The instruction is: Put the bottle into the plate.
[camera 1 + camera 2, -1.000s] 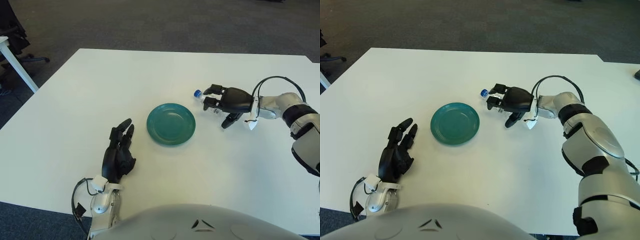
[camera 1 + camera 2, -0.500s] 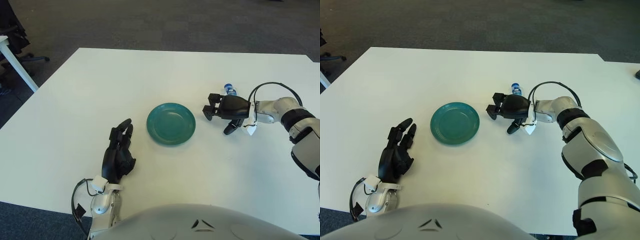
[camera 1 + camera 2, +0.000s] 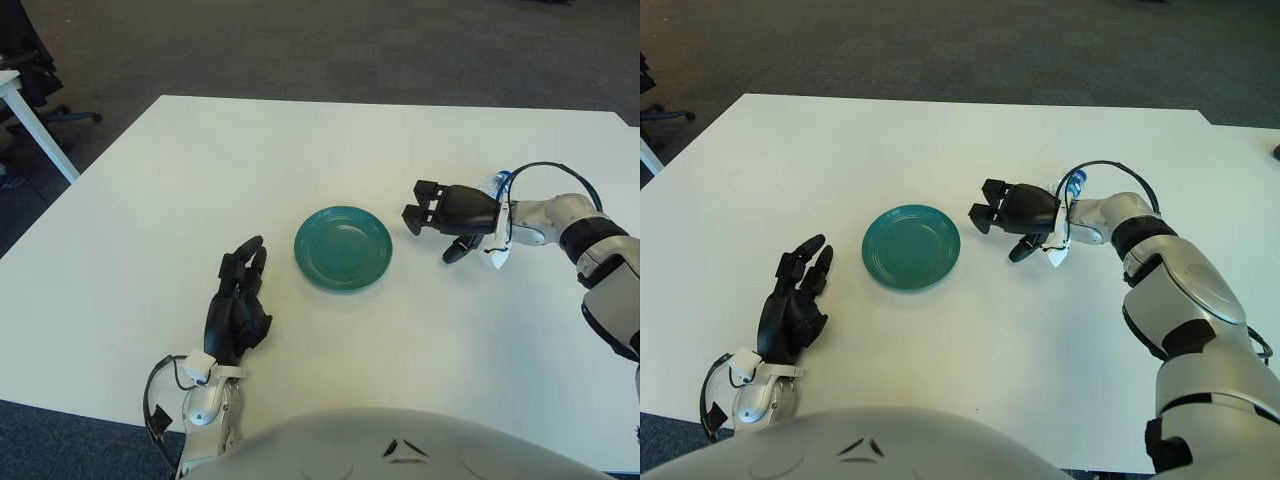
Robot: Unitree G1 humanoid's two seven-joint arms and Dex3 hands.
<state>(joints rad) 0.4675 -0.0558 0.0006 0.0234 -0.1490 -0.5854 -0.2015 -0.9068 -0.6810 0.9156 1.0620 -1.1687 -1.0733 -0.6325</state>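
Hovering just right of the green plate (image 3: 343, 247), right hand (image 3: 447, 211) shows curled fingers; grasp cannot be confirmed. Bottle (image 3: 1072, 183) mostly hidden behind its wrist, blue cap showing. Left hand (image 3: 237, 305), fingers relaxed, near the plate's left.

The plate (image 3: 343, 247) sits on the table (image 3: 200, 170), near its middle. The right hand (image 3: 447, 210) shows just right of the plate, apart from it. The bottle (image 3: 1072, 183) shows behind that hand, on its far right side, mostly hidden. The left hand (image 3: 238, 304) lies near and left of the plate.
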